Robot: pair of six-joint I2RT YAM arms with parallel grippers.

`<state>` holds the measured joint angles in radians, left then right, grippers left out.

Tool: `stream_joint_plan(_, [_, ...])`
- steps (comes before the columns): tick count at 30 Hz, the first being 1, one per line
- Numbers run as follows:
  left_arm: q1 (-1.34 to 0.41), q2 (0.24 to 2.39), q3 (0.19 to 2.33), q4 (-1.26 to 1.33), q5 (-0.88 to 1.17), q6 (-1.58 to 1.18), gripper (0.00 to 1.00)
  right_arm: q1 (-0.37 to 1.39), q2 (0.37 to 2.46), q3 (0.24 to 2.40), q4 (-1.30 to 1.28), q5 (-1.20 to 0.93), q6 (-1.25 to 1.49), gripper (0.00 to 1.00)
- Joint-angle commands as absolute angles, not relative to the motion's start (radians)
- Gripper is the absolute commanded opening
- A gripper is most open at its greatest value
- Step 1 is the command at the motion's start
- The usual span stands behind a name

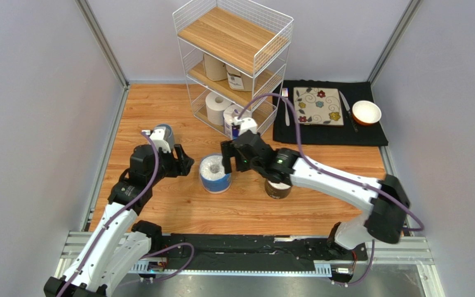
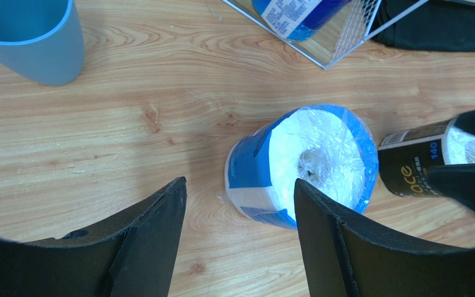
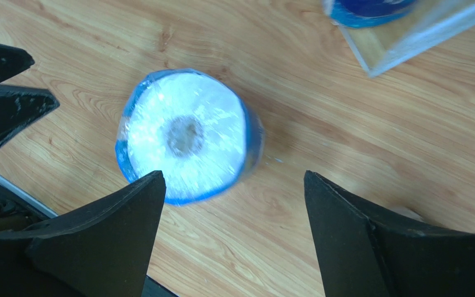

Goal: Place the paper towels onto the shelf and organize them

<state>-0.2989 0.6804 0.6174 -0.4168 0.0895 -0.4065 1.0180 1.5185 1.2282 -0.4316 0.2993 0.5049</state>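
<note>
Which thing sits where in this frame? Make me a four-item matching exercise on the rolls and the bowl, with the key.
Things:
1. blue-wrapped roll
2. dark-wrapped roll
3. bowl
4. tan roll

Places:
A. on the black mat
B. on the middle tier of the shelf
C. on the table, under the right arm
D. on the table, between the left gripper and right gripper

Pairs: 1-D, 2-C, 3-A, 4-B
</note>
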Motion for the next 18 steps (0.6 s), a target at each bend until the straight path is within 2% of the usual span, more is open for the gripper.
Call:
stream_joint_plan(1, [-0.298,0.673,0.618,-0.394,0.143,-0.402,0.73,1.02,1.26,1.145,-0.526,0.471,0.564,0.89])
stream_joint_plan(4, [-0.298,0.676,0.618,-0.393,0.155,-0.388,0.73,1.0,1.097,1.088,-0.699,0.606,0.691,1.0])
stream_joint_plan(9, [-0.298,0.684,0.621,-0.387,0.156,-0.385,0.73,0.96,0.908,1.054,-1.003,0.692,0.935,0.99])
stream_joint_plan(12, [-0.298,0.693,0.62,-0.377,0.178,-0.393,0.73,0.951,0.888,1.025,-1.101,0.713,1.0,0.99])
stream_joint_plan(18, [-0.298,0.703,0.621,-0.377,0.186,-0.388,0.73,0.92,0.927,0.959,-1.095,0.675,1.026,1.0])
